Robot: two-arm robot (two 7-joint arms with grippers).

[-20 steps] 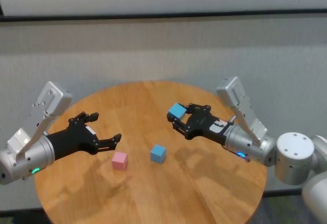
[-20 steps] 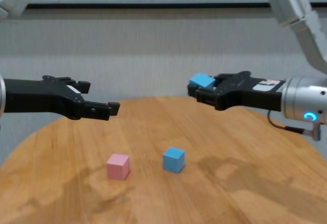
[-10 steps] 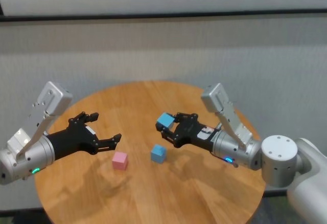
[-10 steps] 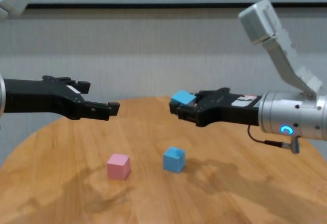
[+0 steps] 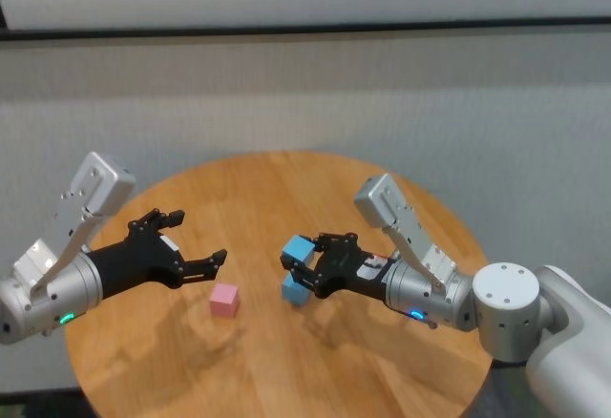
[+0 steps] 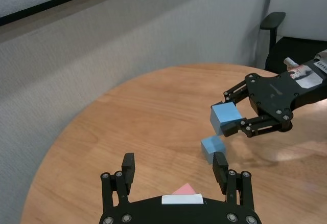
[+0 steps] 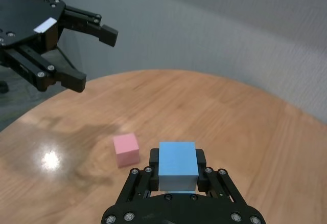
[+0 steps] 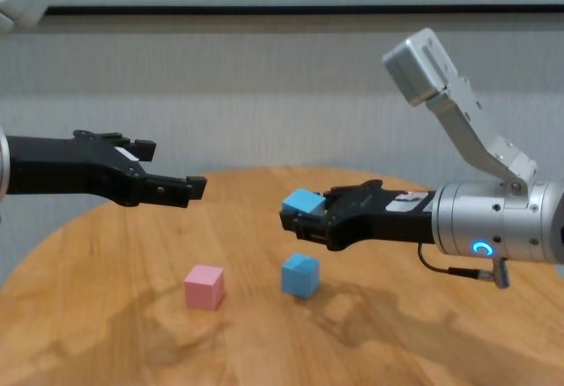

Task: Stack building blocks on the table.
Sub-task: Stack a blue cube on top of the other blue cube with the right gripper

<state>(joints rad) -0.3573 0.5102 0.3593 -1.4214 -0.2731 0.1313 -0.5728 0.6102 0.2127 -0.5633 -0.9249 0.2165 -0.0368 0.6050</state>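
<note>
My right gripper (image 5: 304, 256) is shut on a light blue block (image 5: 299, 247) and holds it just above the second light blue block (image 5: 291, 291), which lies on the round wooden table (image 5: 258, 189). In the chest view the held block (image 8: 302, 202) hangs a little above the lying one (image 8: 300, 275), with a gap between them. A pink block (image 5: 223, 299) lies to the left of the blue one. My left gripper (image 5: 199, 237) is open and empty, held above the table left of the pink block. In the right wrist view the held block (image 7: 178, 165) hides most of the lying one.
A grey wall stands behind the table. A dark office chair (image 6: 278, 22) stands beyond the table's far edge in the left wrist view. Bare wood lies in front of the blocks and at the back of the table.
My right gripper has moved left and down with the light blue block, from over the table's right part to just above the lying blue block. The left arm has not moved.
</note>
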